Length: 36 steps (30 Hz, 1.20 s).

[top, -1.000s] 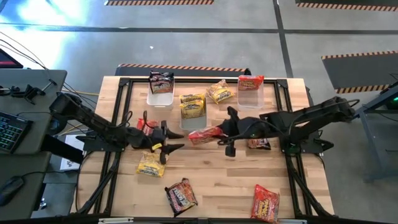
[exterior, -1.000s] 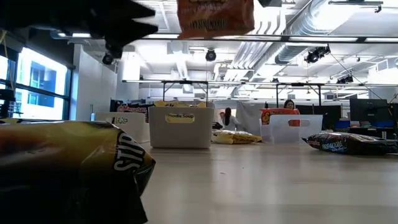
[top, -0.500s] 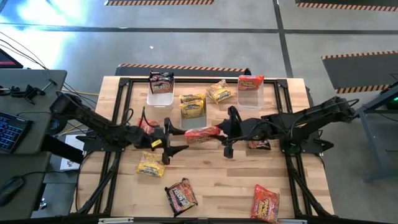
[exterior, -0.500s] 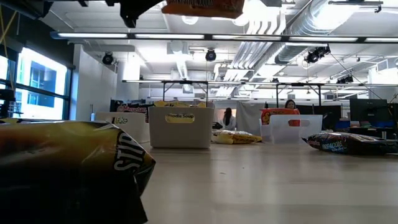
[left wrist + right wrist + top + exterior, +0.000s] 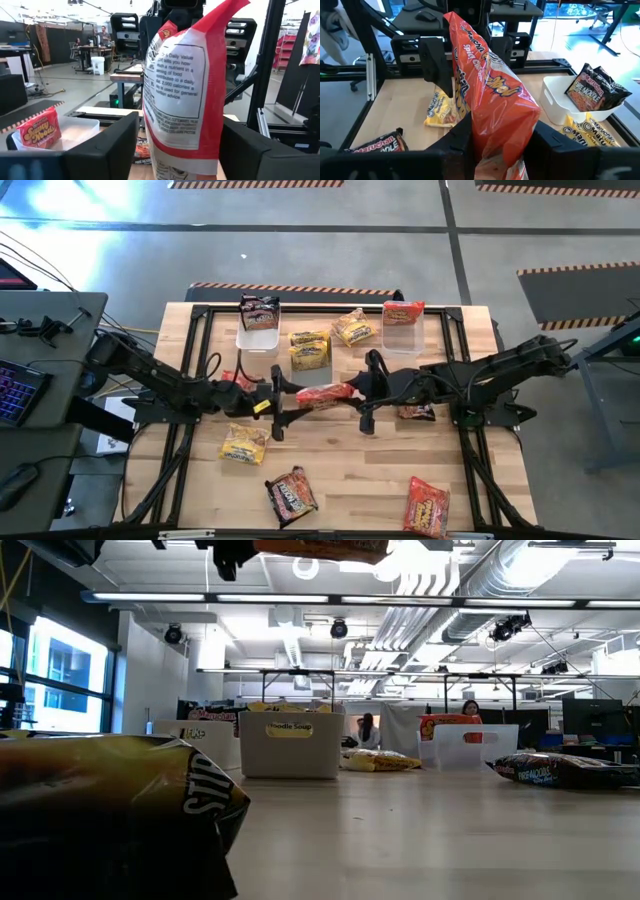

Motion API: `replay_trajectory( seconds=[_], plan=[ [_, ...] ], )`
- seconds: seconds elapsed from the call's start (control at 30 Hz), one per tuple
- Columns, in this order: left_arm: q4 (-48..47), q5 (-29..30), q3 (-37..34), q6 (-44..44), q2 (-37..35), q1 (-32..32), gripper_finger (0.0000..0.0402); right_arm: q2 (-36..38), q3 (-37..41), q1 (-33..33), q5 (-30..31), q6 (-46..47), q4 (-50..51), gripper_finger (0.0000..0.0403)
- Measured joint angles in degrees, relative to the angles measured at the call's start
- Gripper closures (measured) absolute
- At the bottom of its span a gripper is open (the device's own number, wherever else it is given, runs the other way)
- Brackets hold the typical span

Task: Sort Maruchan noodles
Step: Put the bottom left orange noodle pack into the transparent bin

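A red-orange Maruchan noodle packet (image 5: 325,393) hangs high over the middle of the table, with my right gripper (image 5: 352,393) shut on its right end. My left gripper (image 5: 283,396) is open. Its two fingers (image 5: 107,145) stand on either side of the packet's free left end (image 5: 177,85); whether they touch it, I cannot tell. In the low view only the packet's lower edge (image 5: 320,548) shows at the top. The packet (image 5: 490,95) stretches away from my right gripper (image 5: 502,150) toward the left one. My right gripper pinches the packet's right end (image 5: 492,142) between its two fingers, one on each flat face. The fingers come in about level from the table's right side, along the packet. The packet stands on edge, sticking out toward the table's left, lifted clear of the table.
At the far edge, a white bin (image 5: 258,335) holds a dark packet and a clear bin (image 5: 403,330) holds a red one. Yellow packets (image 5: 309,348) lie between them. Loose packets lie on the near half: yellow (image 5: 243,445), dark (image 5: 290,494), red (image 5: 427,506).
My left gripper has risen and gone toward the table's right, up to the packet's free end, which now lies between its fingers. The packet's free end has swung up in my right gripper, from slanting down to about level.
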State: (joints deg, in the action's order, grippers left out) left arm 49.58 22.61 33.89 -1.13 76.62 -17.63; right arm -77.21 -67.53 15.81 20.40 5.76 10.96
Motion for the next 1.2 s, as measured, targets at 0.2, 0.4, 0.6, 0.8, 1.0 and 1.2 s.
replay_trajectory(
  seconds=[0.2,0.4,0.6,0.8,1.0,1.2],
  plan=[
    [-0.28,0.06,0.00,0.40,-0.01,0.04,0.0260,0.00,0.00,-0.02,0.42,0.22,0.40,0.0285],
    [-0.46,-1.18,-0.02,-0.19,-0.02,0.04,0.0317,0.00,0.00,0.00,-0.01,-1.79,1.22,0.0244],
    [-1.62,-1.13,-0.04,-0.58,-0.02,0.04,0.0309,0.07,-4.56,0.00,1.57,-1.70,12.40,0.0174],
    [-3.27,-0.90,-0.04,-0.43,-0.02,0.04,0.0310,-0.15,-13.39,-0.45,3.32,0.46,23.33,0.0124],
    [-4.34,-0.68,-0.07,-0.01,-0.02,0.04,0.0311,-6.03,-19.98,-0.55,-0.12,-0.54,26.98,0.0112],
    [-6.03,-1.38,-0.07,0.96,-0.02,0.04,0.0311,-15.83,-30.23,-1.59,-3.07,-1.97,35.99,0.0111]
  ],
)
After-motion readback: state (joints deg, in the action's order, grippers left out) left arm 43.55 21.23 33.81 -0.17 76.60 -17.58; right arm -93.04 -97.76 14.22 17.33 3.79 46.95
